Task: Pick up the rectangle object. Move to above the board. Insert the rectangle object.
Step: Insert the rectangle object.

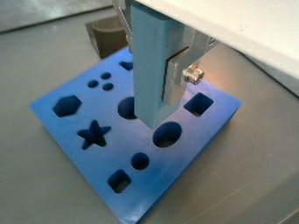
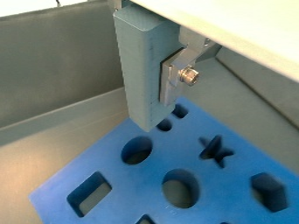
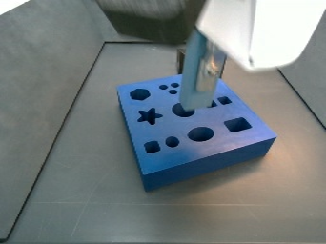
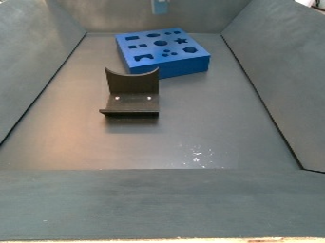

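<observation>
In a side view the fixture point(image 4: 129, 97) stands at about seven o'clock from the board point(image 4: 191, 65), close beside it. Over the board point(image 3: 242, 148), the gripper point(image 3: 204, 69) has its fingers point(image 1: 176, 74) clamped on the rectangle object point(image 3: 193, 88), upright, its lower end at a central hole.

No readable text, no labels, brands, numbers or signs (on anything), all surfaces plain
</observation>
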